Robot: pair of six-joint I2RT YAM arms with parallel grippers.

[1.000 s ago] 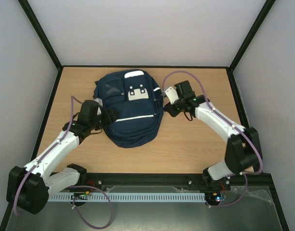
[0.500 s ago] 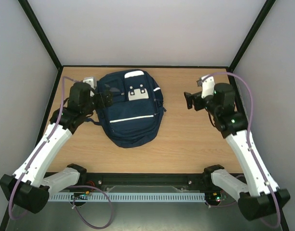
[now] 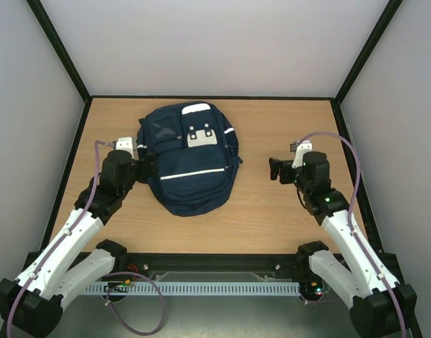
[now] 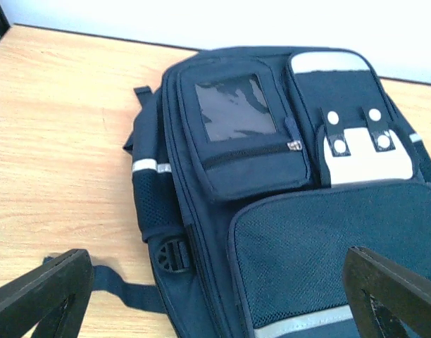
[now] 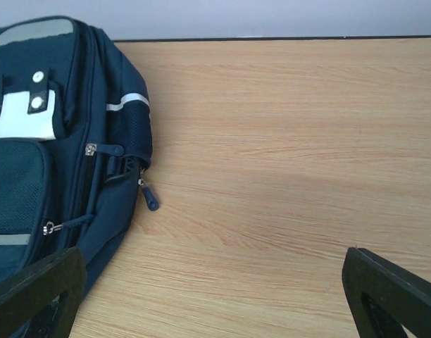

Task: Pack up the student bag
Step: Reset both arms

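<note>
Top external: left gripper (image 3: 149, 169) and right gripper (image 3: 273, 170) both gaping, empty; student bag (image 3: 191, 176) looks floppy, probably best grabbed by its strap (image 4: 127, 294).

Navy student bag (image 3: 191, 165) with white stripe and patch, on light wood-grain table (image 3: 286, 211)

Student bag (image 3: 191, 179): matt navy woven cloth. Its clear window (image 4: 233, 109): glossy plastic. Table (image 3: 279, 204): smooth, matt wood grain.

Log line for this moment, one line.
student bag: flat on table | left fingers: open, beside bag | right fingers: open, clear of bag
</note>
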